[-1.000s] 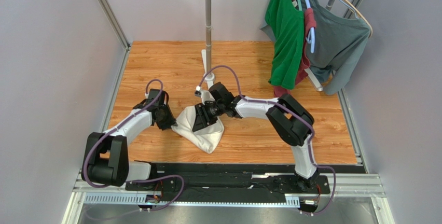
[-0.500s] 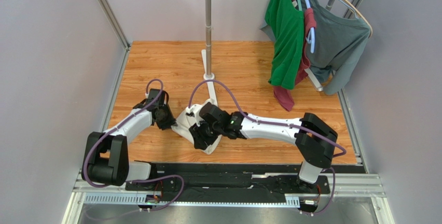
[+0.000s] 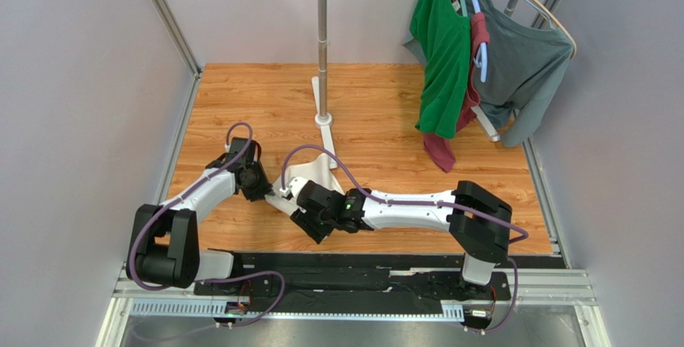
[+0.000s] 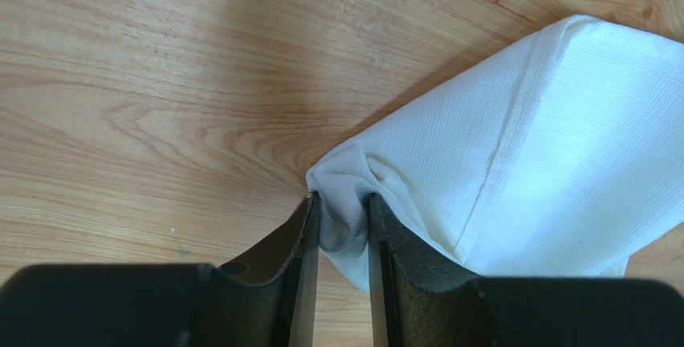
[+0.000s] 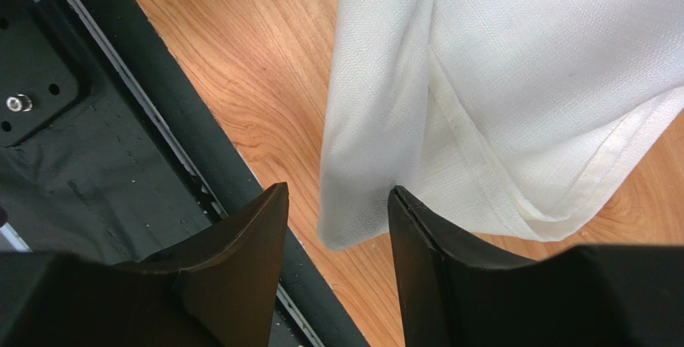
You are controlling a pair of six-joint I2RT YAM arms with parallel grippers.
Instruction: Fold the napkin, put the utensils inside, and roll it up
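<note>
The napkin (image 3: 309,172) lies bunched on the wooden table (image 3: 385,114), near the front edge and left of middle, between the two arms. The left gripper (image 4: 341,205) is pinching one corner of it. The right gripper (image 5: 339,192) has swung from on top of the cloth round to its near side in the last second. Its jaws are spread, straddling a fold without clamping it. To me that looks like a re-grip to finish the fold; no spoon in sight.
</note>
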